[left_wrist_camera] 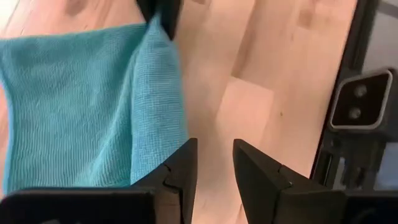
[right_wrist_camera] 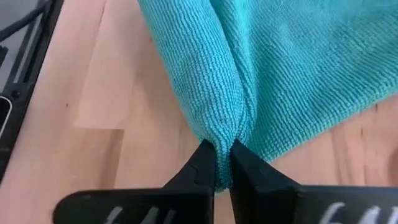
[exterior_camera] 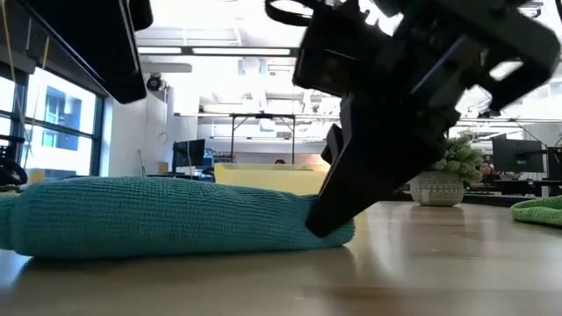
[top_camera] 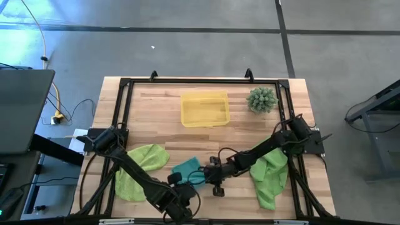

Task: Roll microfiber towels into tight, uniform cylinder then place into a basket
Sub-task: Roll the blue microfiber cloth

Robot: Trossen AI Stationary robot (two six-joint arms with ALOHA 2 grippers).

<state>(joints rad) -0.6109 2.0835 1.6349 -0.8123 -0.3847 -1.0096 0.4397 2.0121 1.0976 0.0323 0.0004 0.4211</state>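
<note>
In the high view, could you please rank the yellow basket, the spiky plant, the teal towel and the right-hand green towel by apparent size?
1. Right-hand green towel
2. Yellow basket
3. Teal towel, partly hidden by the arms, so unsure against the plant
4. Spiky plant

Three towels: two lime-green (top_camera: 140,170) (top_camera: 270,175), one teal (top_camera: 187,170); one basket (top_camera: 204,109), apparently one plant (top_camera: 261,99)

You looked down on a grey concrete floor (top_camera: 187,50) crossed by dark seams; at the low view's left stood tall windows (exterior_camera: 53,123), with ceiling strip lights (exterior_camera: 246,51) at upper centre.
</note>
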